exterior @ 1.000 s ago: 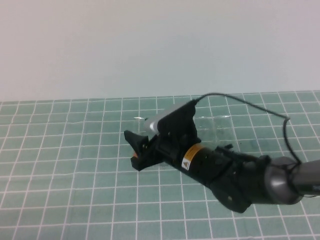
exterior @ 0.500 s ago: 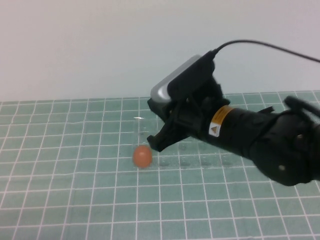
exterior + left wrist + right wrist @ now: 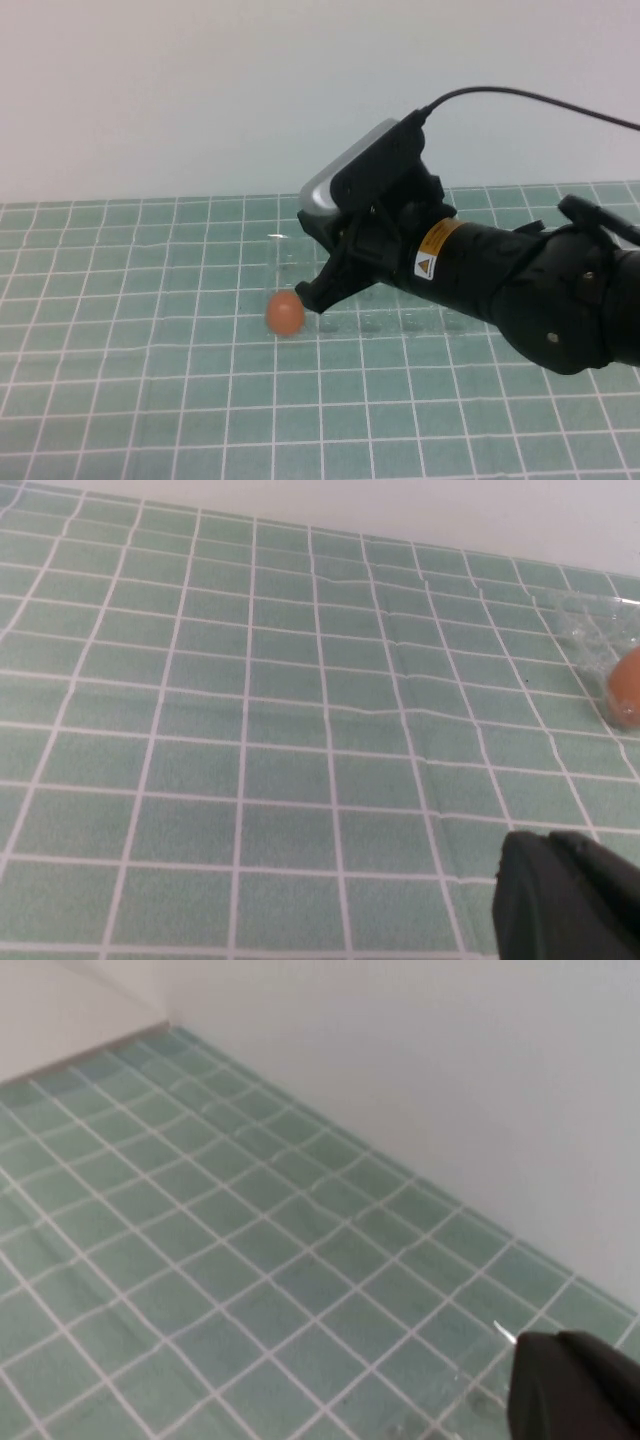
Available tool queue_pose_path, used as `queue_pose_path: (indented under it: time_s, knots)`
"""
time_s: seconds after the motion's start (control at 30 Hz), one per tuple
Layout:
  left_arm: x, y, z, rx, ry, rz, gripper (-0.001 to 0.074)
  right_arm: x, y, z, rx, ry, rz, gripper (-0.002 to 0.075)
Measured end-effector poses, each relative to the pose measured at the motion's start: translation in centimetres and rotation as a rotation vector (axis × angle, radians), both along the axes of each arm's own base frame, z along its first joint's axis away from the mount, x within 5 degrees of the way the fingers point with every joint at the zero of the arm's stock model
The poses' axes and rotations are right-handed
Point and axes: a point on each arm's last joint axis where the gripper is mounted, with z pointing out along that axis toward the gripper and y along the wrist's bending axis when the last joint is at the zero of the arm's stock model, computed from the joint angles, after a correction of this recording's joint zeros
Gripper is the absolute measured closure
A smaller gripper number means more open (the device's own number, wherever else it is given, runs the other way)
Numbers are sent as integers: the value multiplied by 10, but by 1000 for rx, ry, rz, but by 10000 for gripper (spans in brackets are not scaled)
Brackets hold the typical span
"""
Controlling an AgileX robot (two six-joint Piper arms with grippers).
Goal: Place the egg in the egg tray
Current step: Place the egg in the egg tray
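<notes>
The orange-brown egg (image 3: 285,313) rests at the near left corner of the clear egg tray (image 3: 425,250); I cannot tell whether it sits in a cup. My right gripper (image 3: 313,296) hangs just above and to the right of the egg, apart from it, its fingers together and empty. In the right wrist view the right gripper (image 3: 572,1388) is over the tray's glinting edge (image 3: 505,1333). My left gripper (image 3: 566,900) is out of the high view; its fingers look closed above bare mat. The egg (image 3: 626,686) and the tray (image 3: 592,630) show at the edge of the left wrist view.
A green mat (image 3: 120,300) with a white grid covers the table, ending at a pale wall (image 3: 200,90) behind. The right arm's black cable (image 3: 520,95) arcs above the arm.
The right gripper was above the egg's spot, clear of the mat, a second ago. It has risen up and to the right, leaving the egg uncovered at the tray's corner.
</notes>
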Motion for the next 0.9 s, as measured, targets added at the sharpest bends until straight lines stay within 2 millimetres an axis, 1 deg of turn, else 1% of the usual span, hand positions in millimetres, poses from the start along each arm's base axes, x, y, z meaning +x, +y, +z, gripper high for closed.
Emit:
queue_pose_path:
  time_s: [0.13,0.47,0.53,0.7,0.8,0.9]
  knots:
    - [0,0,0,0,0,0,736,2,0,-8,-41,5,5,727]
    - [0,0,0,0,0,0,736,10,-10,-7,-63,-4,-29,727]
    - [0,0,0,0,0,0,736,8,-13,-4,-69,25,-38,727]
    - [0,0,0,0,0,0,736,-9,-26,11,-185,88,9,727]
    - [0,0,0,0,0,0,736,-14,-42,24,-232,87,18,727]
    - [0,0,0,0,0,0,736,-21,-61,39,-232,54,-2,727]
